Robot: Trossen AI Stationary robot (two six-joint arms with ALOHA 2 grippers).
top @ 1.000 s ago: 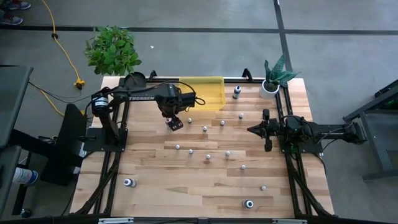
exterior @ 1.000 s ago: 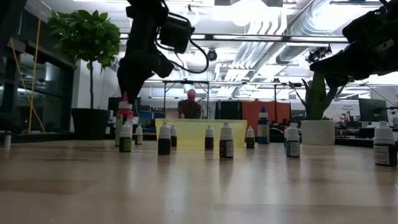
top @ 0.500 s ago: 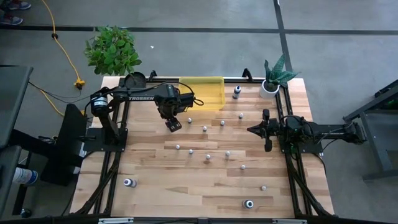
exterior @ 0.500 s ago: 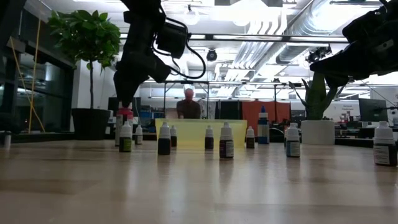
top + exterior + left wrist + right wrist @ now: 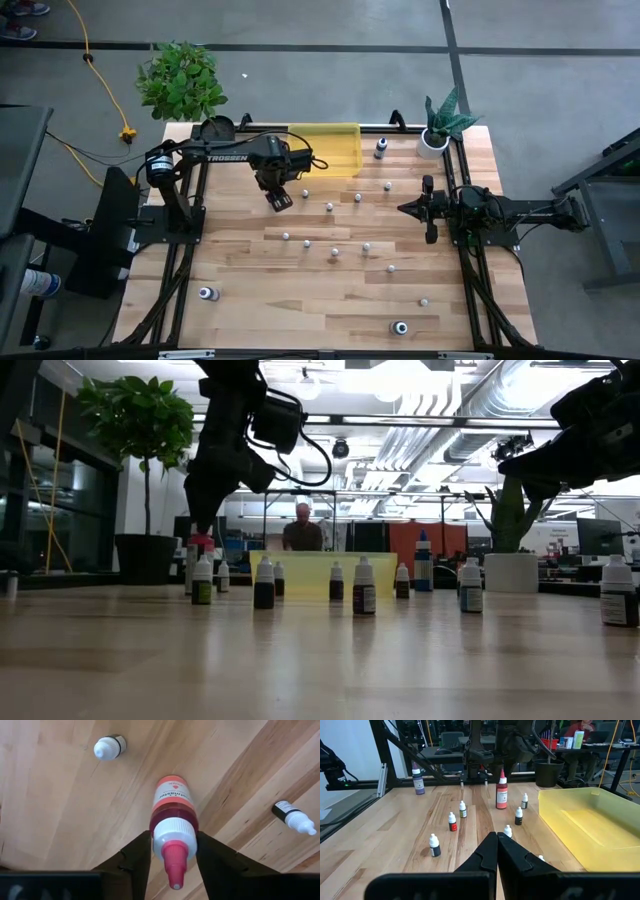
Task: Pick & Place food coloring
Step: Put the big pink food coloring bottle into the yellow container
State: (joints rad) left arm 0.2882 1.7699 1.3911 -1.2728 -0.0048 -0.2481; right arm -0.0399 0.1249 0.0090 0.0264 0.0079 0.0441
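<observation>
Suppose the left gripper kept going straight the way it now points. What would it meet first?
The left gripper points down with the pink bottle between its fingers; going on, it would probably meet the wooden table under the bottle.
</observation>
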